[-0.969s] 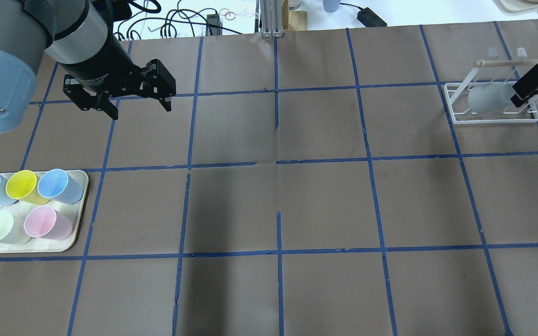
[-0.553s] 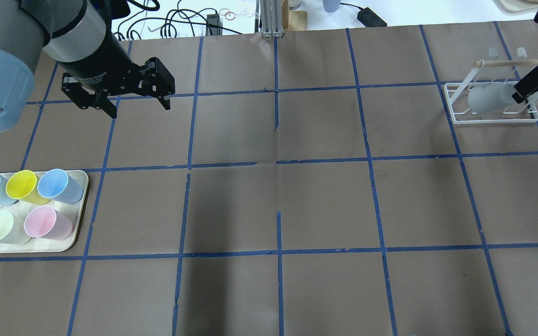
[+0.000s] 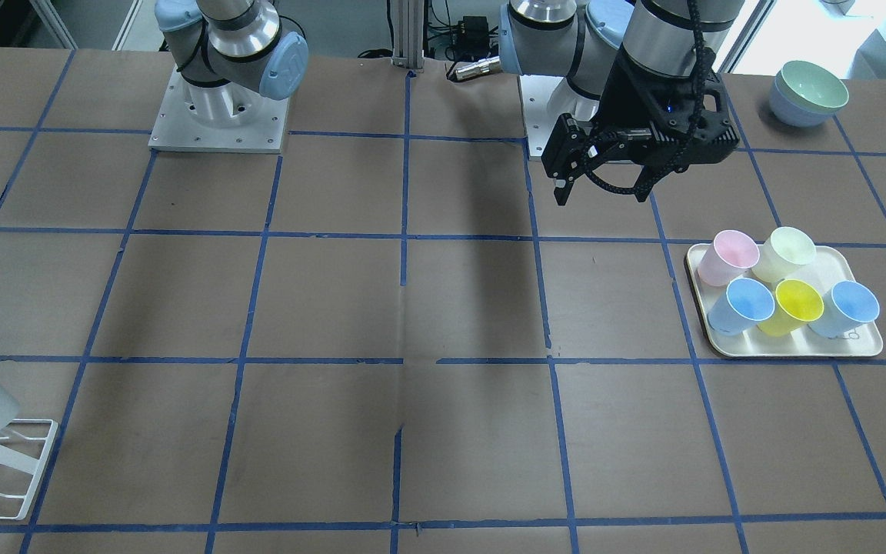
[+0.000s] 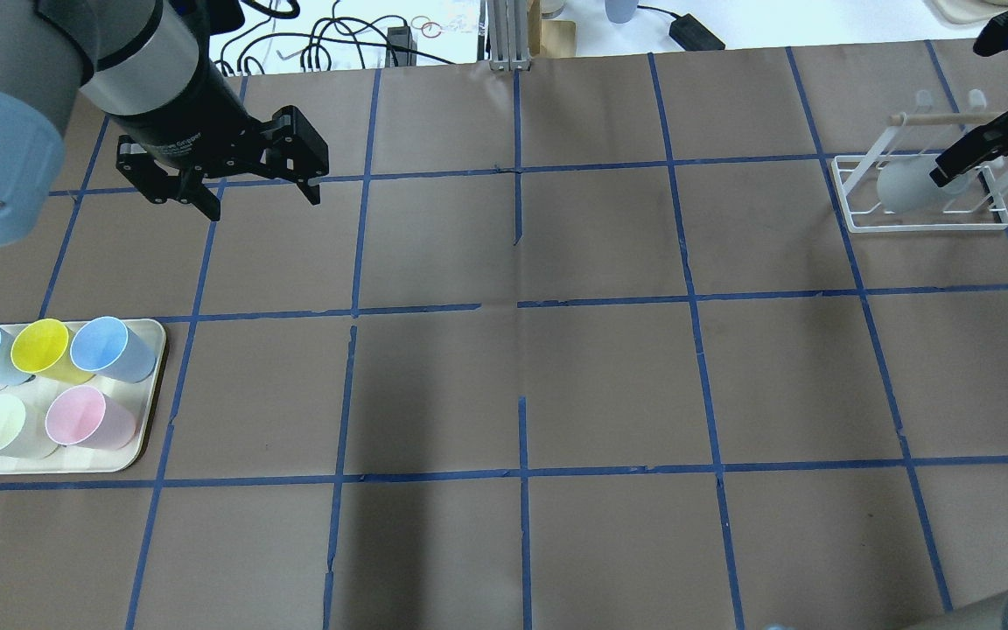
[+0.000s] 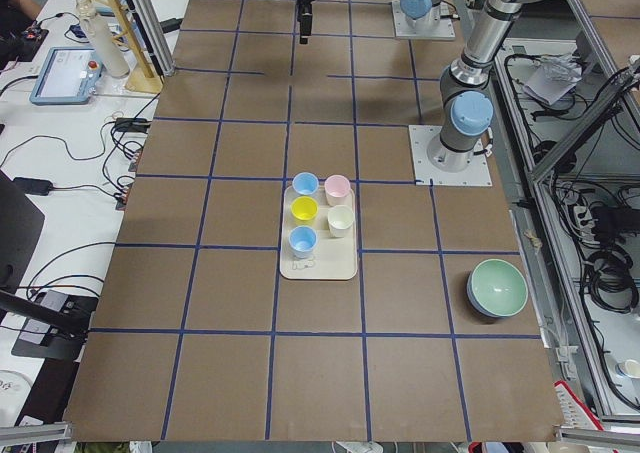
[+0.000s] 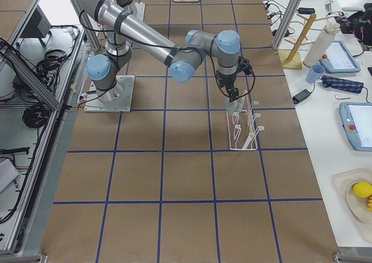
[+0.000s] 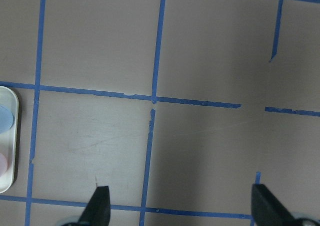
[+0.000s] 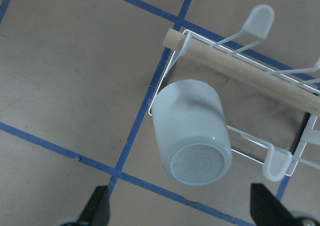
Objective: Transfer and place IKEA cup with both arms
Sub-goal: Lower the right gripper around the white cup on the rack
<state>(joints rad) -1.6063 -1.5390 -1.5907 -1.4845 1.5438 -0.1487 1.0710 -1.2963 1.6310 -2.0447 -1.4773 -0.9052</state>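
The pale grey IKEA cup hangs tilted on a white wire rack at the far right, its base turned up toward the right wrist camera. My right gripper is open above the cup's base. In the right wrist view its fingertips stand wide apart on either side of the cup and do not touch it. My left gripper is open and empty, hovering over the bare table at the far left; the left wrist view shows the table under it and the edge of the cup tray.
A cream tray at the near left holds pink, pale-green, yellow and two blue cups. The rack has a wooden dowel and white pegs above the cup. Stacked green and blue bowls stand near the left arm's base.
My right gripper has shifted left along the rack and now stands over the cup's base. The left arm has barely moved.
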